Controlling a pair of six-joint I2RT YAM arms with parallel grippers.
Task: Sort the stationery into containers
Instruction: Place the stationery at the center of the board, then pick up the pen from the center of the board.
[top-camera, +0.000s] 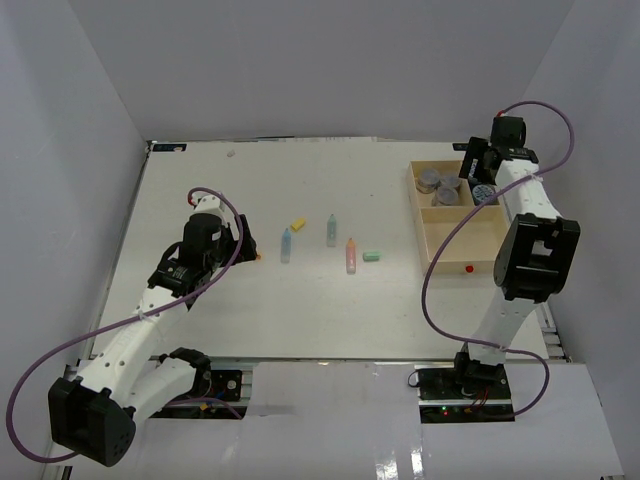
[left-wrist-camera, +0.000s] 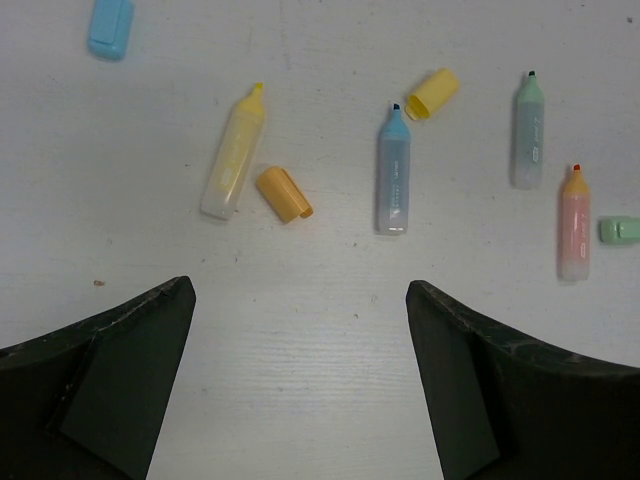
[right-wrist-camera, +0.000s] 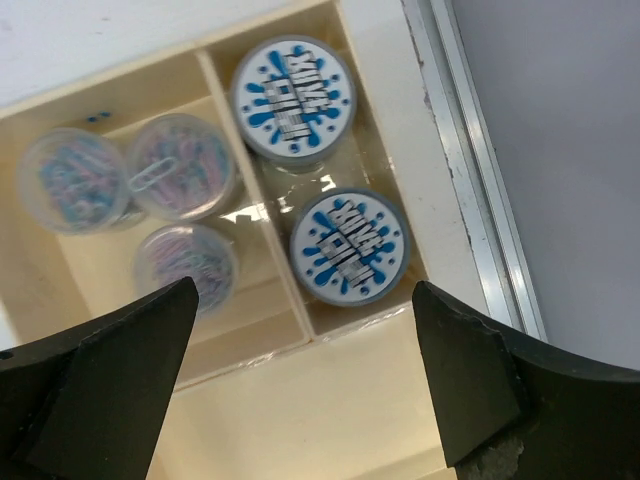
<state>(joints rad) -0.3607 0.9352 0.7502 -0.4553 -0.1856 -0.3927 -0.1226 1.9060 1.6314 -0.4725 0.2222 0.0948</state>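
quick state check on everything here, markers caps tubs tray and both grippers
yellow marker: uncapped, lying on table
blue marker: uncapped, lying on table
green marker: uncapped, lying on table
orange marker: uncapped, lying on table
orange cap, yellow cap, green cap, blue cap: off, loose on table
two blue-splash tubs: lidded, in tray
three clear clip tubs: lidded, in the next section
tray: large section nearly empty
left gripper: open, empty
right gripper: open, empty

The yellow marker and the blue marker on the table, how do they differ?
The yellow marker lies tilted, tip toward the upper right; the blue marker lies nearly straight up the left wrist view. The yellow marker has a yellow tip, the blue marker a dark one. An orange cap lies beside the yellow marker, a yellow cap by the blue marker's tip. Both are uncapped, pastel, flat on the table.
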